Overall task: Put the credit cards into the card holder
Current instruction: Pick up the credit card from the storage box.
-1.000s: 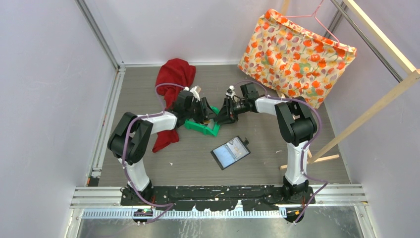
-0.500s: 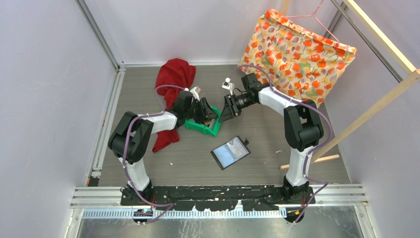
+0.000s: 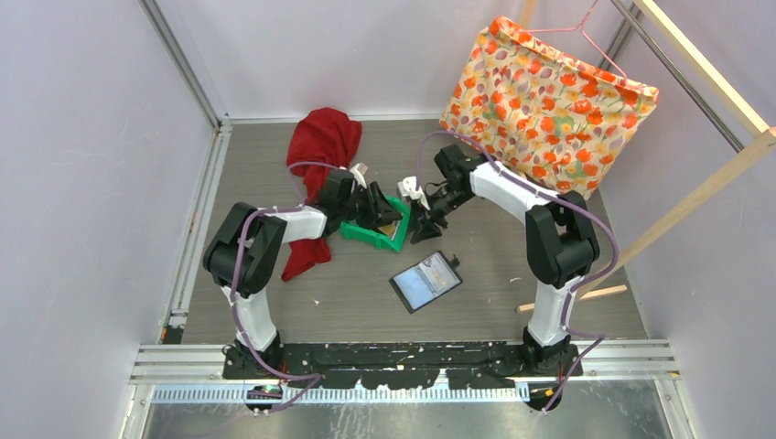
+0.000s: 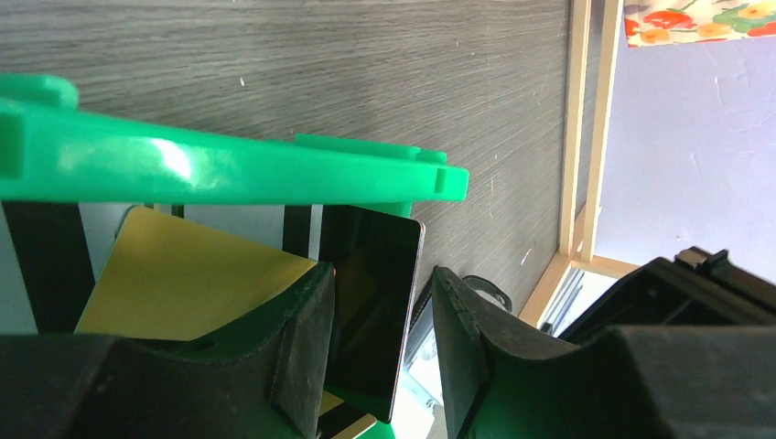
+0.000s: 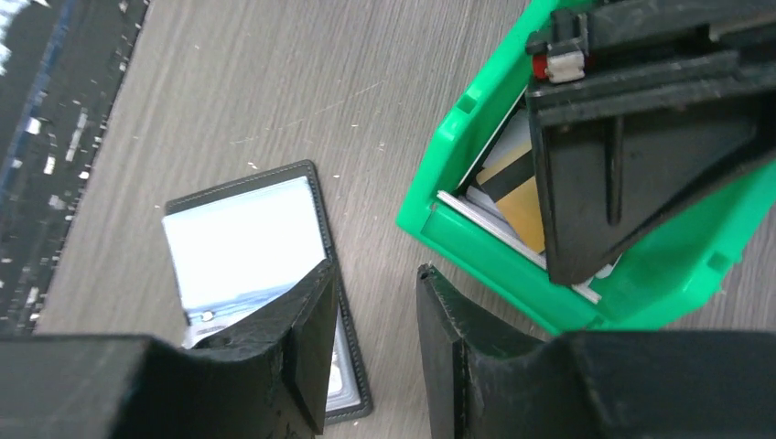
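A grey wood-grain table point(image 3: 274, 302) fills the overhead view. A large orange-flowered cloth hangs at 1 o'clock, and a red cloth point(image 3: 322, 137) lies at 11 o'clock.

The left arm rises from its base at 7 o'clock, bends at the elbow, and stretches its forearm toward 3 o'clock. The left gripper point(image 4: 382, 273) is inside the green bin point(image 3: 371, 236) at the centre. Its fingers stand partly apart with a dark card point(image 4: 371, 320) in the gap; whether they pinch it cannot be told.

The right arm rises from 5 o'clock, reaches toward 11 o'clock, then folds its wrist back toward 7 o'clock. The right gripper point(image 5: 373, 268) hangs over bare table just beside the bin, its fingers narrowly apart and empty.

The black card holder point(image 3: 425, 282) lies open at 5 o'clock from the bin, pale pockets up, with its long axis running from 8 to 2 o'clock.

The credit cards point(image 5: 512, 197) sit stacked in the bin, a yellow card point(image 4: 192, 274) among them.
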